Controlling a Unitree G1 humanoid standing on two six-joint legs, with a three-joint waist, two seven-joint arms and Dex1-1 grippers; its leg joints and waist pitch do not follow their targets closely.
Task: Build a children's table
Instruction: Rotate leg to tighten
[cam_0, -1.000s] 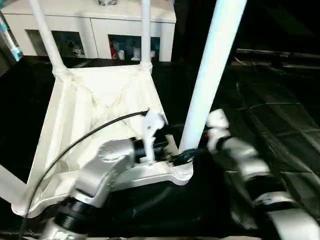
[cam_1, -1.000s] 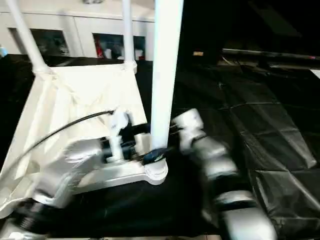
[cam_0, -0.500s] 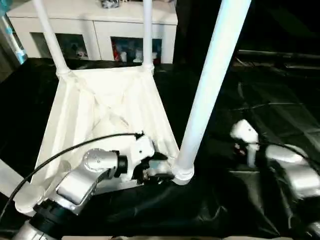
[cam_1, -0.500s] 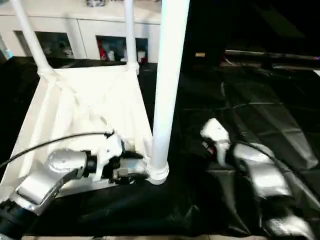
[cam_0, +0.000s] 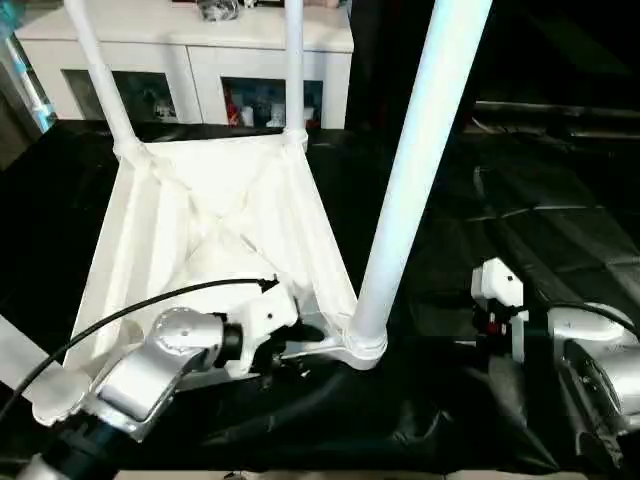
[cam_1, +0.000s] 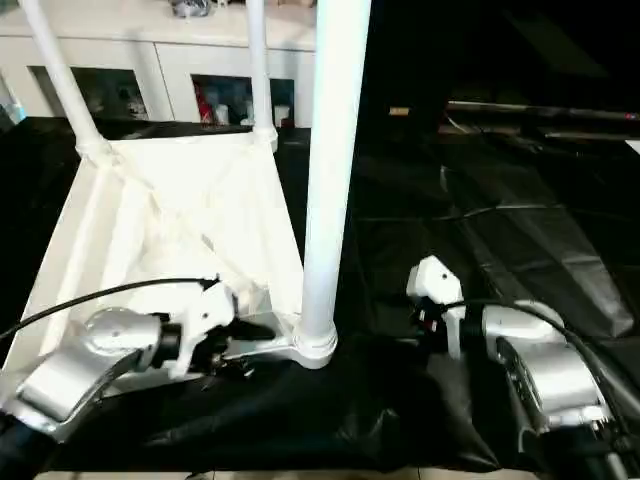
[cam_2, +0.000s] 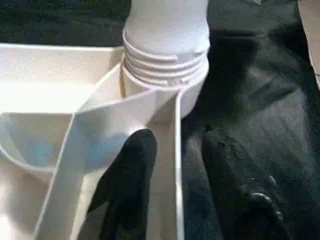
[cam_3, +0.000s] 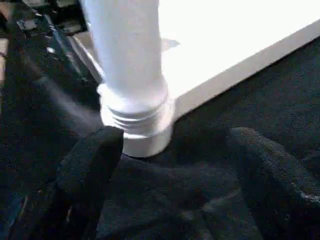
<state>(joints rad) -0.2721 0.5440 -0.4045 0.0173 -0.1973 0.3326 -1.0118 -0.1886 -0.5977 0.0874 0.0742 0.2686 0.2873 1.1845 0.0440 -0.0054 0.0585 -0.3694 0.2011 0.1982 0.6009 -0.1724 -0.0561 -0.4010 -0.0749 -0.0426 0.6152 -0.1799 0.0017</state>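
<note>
Withdrawn from near leg (cam_0: 418, 170): right gripper (cam_3: 170, 165), fingers spread, empty. Left gripper (cam_2: 175, 165) straddling rim wall of children's table (cam_0: 215, 215) by that socket, gripping nothing. Tabletop inverted on black sheet (cam_0: 560, 230), legs up.

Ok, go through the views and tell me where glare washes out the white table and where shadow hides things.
Right wrist view: the tabletop is blown out to flat white, with no detail on its surface. Left eye view: its underside ribs still read under bright light, and the black sheeting carries glossy streaks. Left wrist view: shade pools inside the rim beside the left gripper.
</note>
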